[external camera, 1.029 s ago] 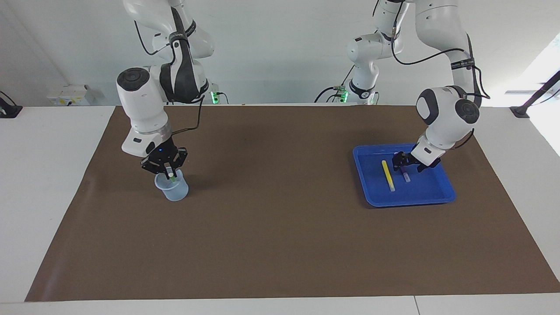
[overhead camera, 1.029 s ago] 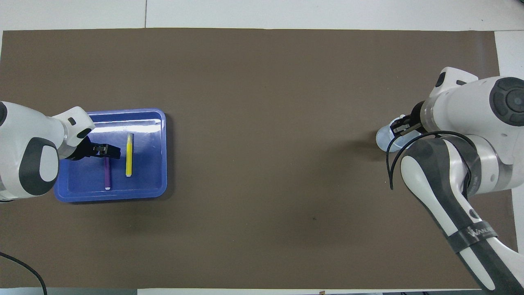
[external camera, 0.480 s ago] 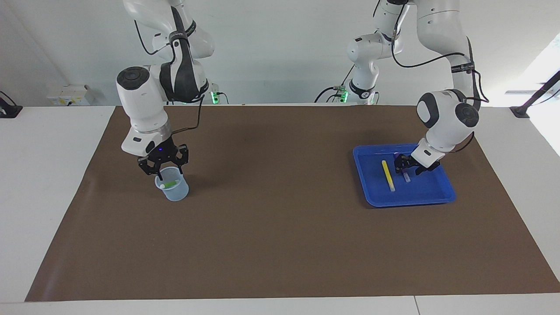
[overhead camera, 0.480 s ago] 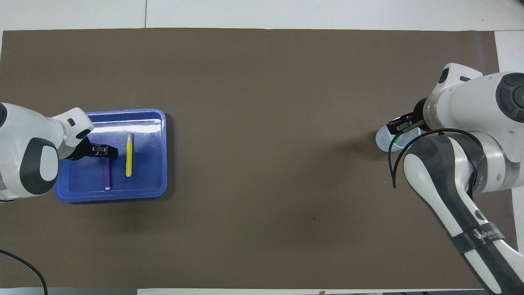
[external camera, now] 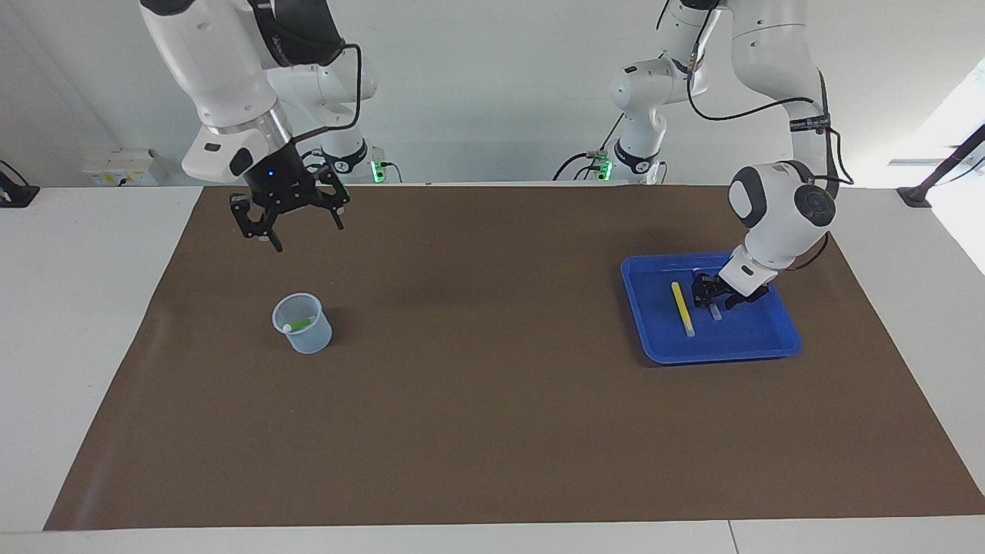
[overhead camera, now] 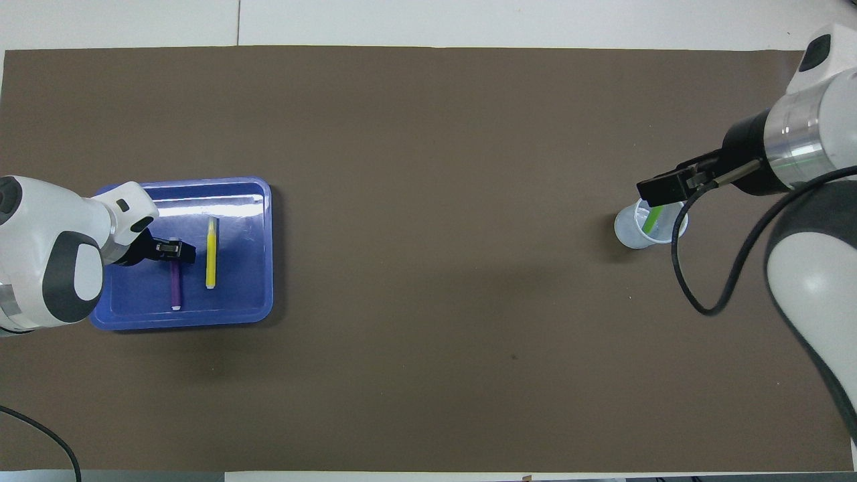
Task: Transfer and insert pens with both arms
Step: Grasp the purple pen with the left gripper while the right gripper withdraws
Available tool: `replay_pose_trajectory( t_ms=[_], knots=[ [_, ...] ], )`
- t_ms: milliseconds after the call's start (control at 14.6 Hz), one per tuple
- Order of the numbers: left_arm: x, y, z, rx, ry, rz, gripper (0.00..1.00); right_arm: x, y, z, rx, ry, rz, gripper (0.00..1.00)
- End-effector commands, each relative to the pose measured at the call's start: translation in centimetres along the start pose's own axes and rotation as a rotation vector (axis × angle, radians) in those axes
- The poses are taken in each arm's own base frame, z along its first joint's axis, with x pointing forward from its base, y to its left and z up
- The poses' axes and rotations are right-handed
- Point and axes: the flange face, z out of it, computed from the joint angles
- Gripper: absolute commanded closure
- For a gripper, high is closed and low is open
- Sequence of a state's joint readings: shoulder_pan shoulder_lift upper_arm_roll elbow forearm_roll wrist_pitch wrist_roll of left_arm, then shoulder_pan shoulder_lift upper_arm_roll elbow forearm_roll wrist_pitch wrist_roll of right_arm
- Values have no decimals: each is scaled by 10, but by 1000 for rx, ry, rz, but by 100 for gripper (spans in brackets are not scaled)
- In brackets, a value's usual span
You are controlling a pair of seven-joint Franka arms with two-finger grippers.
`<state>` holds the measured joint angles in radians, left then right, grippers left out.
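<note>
Green pen (external camera: 297, 324) sits in the cup (external camera: 302, 332); purple pen (external camera: 714, 308) could slip.
Left gripper (external camera: 717, 296) straddles it, grip unclear; right gripper (external camera: 286, 221) hangs wide, empty.

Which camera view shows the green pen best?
The facing view: the green pen lies unobstructed inside the cup. In the overhead view, the raised right gripper partly covers both.

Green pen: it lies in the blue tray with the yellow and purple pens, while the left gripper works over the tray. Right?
Not quite. The green pen is in the clear cup, as the facing view shows. Only the yellow pen and purple pen lie in the blue tray, where the left gripper works.
</note>
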<state>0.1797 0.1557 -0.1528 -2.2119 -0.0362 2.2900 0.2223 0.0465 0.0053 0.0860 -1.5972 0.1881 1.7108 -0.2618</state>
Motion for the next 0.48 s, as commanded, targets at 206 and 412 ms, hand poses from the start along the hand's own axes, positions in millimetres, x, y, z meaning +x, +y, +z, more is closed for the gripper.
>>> replay_pose_trajectory(
  t_ms=[206,412],
  knots=[
    [-4,-6,3,17,12,12,94,-2,-24,13,238,-19,348,0],
    [-5,-6,3,18,8,12,100,3,-61,22,319,-33,555,0]
  ],
)
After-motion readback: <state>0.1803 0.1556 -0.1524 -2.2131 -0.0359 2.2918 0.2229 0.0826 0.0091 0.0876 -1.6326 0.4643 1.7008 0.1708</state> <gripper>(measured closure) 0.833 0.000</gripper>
